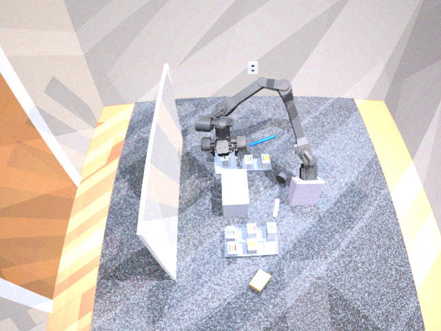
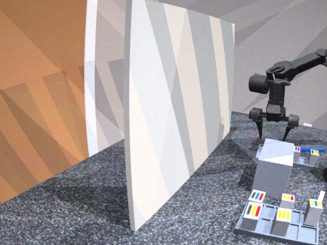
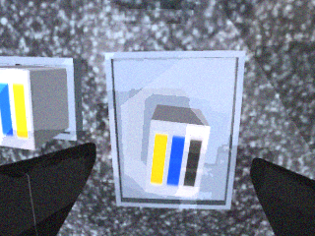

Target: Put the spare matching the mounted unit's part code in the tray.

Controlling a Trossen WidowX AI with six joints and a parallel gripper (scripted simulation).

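above the tray [image 1: 218, 169] [image 2: 259, 151] [image 3: 113, 128], at the far side of the dark speckled mat, we see the black gripper [image 1: 223, 151] [image 2: 272, 139] [image 3: 173, 158] pointing down with its jaws spread almost as wide as they go and nothing held between them. inside the tray's rim we find the spare [image 1: 224, 160] [image 3: 177, 154], a grey block whose white top carries yellow, blue and black stripes. it stands by itself, let go, and in the wrist view it sits toward the lower part of the tray. beside the tray we see a small rack [image 1: 257, 168] [image 2: 305, 164] [image 3: 75, 98] with two more striped blocks, and near it a blue stick [image 1: 262, 140] [image 2: 314, 149]. on the tray's other side stands a big grey box [image 1: 235, 192] [image 2: 273, 171]. past that we see a larger rack [image 1: 251, 254] [image 2: 274, 238] holding five striped blocks, with a tan block [image 1: 260, 280] lying apart from it. along one side rises a tall pale panel [image 1: 162, 171] [image 2: 174, 105]. we cannot tell from here what code the mounted unit bears.
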